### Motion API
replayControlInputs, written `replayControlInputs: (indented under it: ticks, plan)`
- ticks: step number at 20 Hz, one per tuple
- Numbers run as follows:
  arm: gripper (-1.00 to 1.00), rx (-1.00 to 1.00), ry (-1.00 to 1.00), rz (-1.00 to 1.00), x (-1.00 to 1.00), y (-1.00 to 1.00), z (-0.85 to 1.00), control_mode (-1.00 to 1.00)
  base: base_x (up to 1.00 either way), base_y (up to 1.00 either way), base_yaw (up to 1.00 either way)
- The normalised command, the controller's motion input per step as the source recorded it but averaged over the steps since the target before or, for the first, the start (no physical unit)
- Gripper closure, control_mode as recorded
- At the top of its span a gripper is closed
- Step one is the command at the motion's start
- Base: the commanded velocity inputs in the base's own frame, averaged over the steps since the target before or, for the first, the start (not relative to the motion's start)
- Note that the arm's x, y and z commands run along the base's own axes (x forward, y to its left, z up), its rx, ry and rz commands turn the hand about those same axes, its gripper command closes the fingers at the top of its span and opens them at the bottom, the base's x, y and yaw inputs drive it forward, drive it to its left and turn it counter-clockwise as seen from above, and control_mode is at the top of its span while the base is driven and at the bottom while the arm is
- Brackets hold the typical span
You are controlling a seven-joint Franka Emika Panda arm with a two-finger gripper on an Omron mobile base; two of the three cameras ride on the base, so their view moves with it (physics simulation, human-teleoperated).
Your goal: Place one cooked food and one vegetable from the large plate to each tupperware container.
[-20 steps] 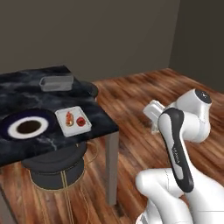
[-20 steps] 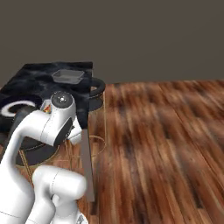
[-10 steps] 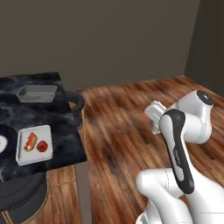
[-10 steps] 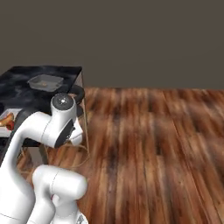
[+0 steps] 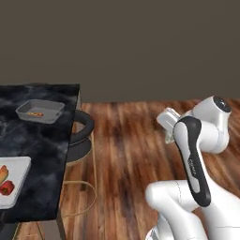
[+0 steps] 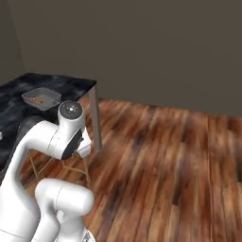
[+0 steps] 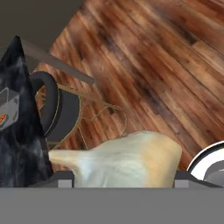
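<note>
In the hand view my gripper (image 7: pixel 124 176) is shut on a pale cream garlic bulb (image 7: pixel 127 159), whose pointed end lies to the left. The folded arm holds the hand (image 5: pixel 167 123) over the wooden floor, to the right of the black marble table (image 5: pixel 42 140). The darker grey tupperware container (image 5: pixel 40 111) (image 6: pixel 41 98) (image 7: pixel 6 109) stands at the table's far side with a small orange bit inside. The pale tupperware container (image 5: pixel 10 183) lies at the near left edge and holds a sausage roll (image 5: pixel 3 172) and a red piece (image 5: pixel 6 188). The large plate is out of view.
A dark round stool (image 5: pixel 82 129) (image 7: pixel 59 111) with thin gold wire legs stands under the table's right edge. A grey table leg (image 6: pixel 96 117) drops at the corner. Wooden floor (image 6: pixel 170 151) stretches to the right, up to a plain dark wall.
The base has moved, so the whole scene slid left in the base views and the large plate left the frame. The arm keeps its folded pose.
</note>
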Motion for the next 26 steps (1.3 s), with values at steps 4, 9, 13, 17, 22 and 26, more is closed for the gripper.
replayControlInputs:
  ticks: [4,9,13,17,22,26]
  plan:
    - [1.0,0.0,0.0,0.0,0.0,0.0,0.0,1.0,1.0,-0.26,0.48]
    - [1.0,0.0,0.0,0.0,0.0,0.0,0.0,1.0,1.0,-0.38,0.54]
    - [1.0,0.0,0.0,0.0,0.0,0.0,0.0,1.0,1.0,-0.91,0.48]
    - [1.0,0.0,0.0,0.0,0.0,0.0,0.0,1.0,1.0,-0.51,0.56]
    - [1.0,0.0,0.0,0.0,0.0,0.0,0.0,1.0,1.0,-0.23,0.69]
    - [1.0,0.0,0.0,0.0,0.0,0.0,0.0,1.0,1.0,-0.21,0.65]
